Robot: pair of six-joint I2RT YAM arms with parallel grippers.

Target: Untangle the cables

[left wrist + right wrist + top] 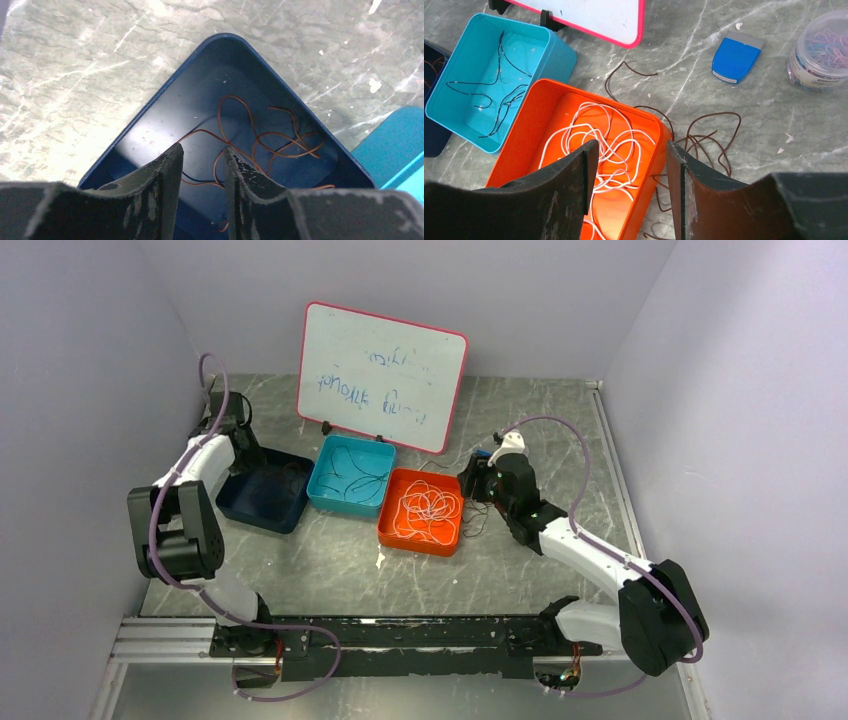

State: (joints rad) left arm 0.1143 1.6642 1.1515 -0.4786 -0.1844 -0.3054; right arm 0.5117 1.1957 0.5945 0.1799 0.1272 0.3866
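**Cables (432, 505): three trays filled, one brown tangle (706, 142) loose on the counter (330, 575)**

Nearest the arms, the right pincer (631, 147) hangs above the right edge of the orange tray (519, 145), with its jaws well apart and nothing between them. White cables (599, 132) lie heaped in that tray in loose loops. Just beside the tray's right wall, the brown tangle sprawls on the bare counter. One strand runs close along the wall (whether it hooks over the rim I cannot tell).

Clearing this tangle looks like the step in hand. The right pincer should shift off the tray and come down on a free end, such as the one reaching toward the whiteboard (382, 375), not on the crowded middle. The wire is very thin, so the jaws need to close fully. A slow, high lift would let the loops slip off one another. Which tray the brown strands belong in is unclear.

Further left, the left pincer (202, 150) hovers over the navy tray (165, 85), with its jaws parted by a narrow gap and gripping nothing. Reddish cables (272, 135) curl on the tray floor beneath it. Between the navy and orange trays, the teal tray (560, 56) holds black cables (499, 95).

Farthest back stand a small blue block (735, 59), a clear jar of paper clips (824, 50) and the whiteboard.
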